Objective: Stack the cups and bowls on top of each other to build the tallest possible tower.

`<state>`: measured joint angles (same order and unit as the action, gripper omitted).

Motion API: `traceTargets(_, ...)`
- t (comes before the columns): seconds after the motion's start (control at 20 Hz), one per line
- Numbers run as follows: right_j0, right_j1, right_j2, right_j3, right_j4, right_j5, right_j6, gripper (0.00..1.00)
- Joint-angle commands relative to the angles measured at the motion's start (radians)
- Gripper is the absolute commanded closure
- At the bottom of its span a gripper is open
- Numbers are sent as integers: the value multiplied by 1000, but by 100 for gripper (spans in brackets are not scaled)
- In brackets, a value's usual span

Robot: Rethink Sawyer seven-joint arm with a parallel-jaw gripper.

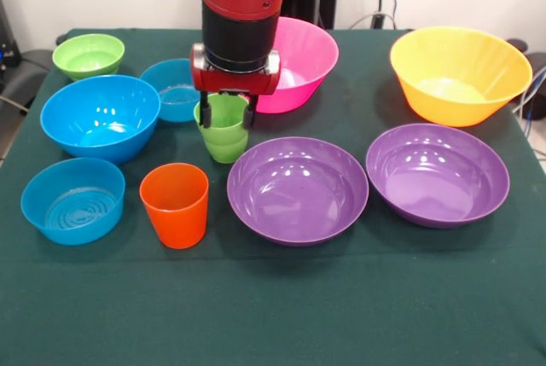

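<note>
Dark green cloth covers the table (281,315), on which all items are set out singly; nothing is stacked. The gripper (227,117) is positioned over the light green ridged cup (223,137), near the table's middle, with one finger seen at each side of the cup's rim. The fingers are open around the rim, so the cup is not clamped. Whether the cup is lifted clear of the cloth cannot be told.

The orange cup (175,205) is located upright just in front of the ridged cup, nearer the front edge. Two wide purple bowls (298,188) (438,173) are placed side by side, toward the right edge. The large yellow bowl (460,74) is found at the far right corner. The large pink bowl (300,63) is partly hidden behind the arm, near the far edge. The small green bowl (89,55) is placed at the far left corner. Along the left edge, the large blue bowl (101,117) is located, with one small blue bowl (73,200) in front of it and another small blue bowl (173,89) just beside it, toward the middle.
</note>
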<state>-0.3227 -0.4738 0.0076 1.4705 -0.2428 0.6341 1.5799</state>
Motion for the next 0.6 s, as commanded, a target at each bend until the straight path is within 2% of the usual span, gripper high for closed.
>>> traceTargets(0.05, -5, 80, 59, 106, -87, -77, 7, 0)
traceTargets(0.25, 3, 85, 63, 126, -72, -90, 35, 0)
traceTargets(0.6, 29, 69, 59, 124, -43, -57, 58, 0)
